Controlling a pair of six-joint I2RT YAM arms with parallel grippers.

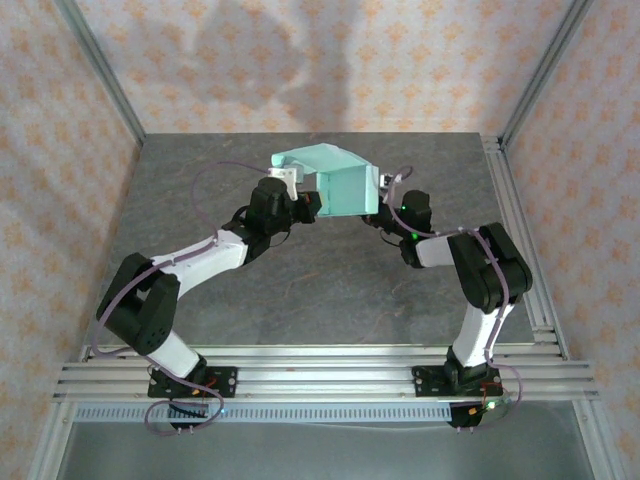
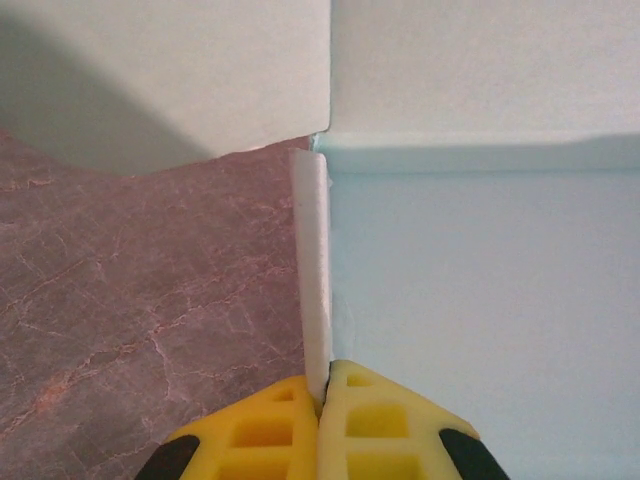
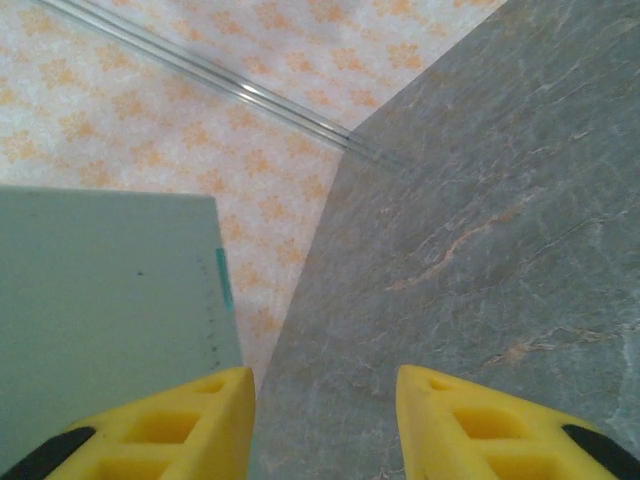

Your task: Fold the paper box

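Broadly, one box (image 1: pixel 345 188), half formed, was held toward the middle of the table's far edge. It sat between the tips of the two arms. Whether its lower edge touched the table could not be told. From above, its long axis ran roughly left to right across the table, one end at each gripper, with a loose flap (image 1: pixel 300 157) angling off at the left end.

The left gripper (image 2: pixel 320 400) was pressed together, pinching a thin upright edge of card where two panels met. The broad mint panel lay to the right of that pinch and bare table to the left.

The right gripper (image 3: pixel 325 410) was partly open with nothing between its fingers. In its wrist view, the box's flat panel lay off to the left, just beside the outer face of one finger (image 3: pixel 190 420) rather than in the gap. Both arms were about equally near, but only the left held the box. The right would probably need to shift toward the card to bring that end panel into its gap.
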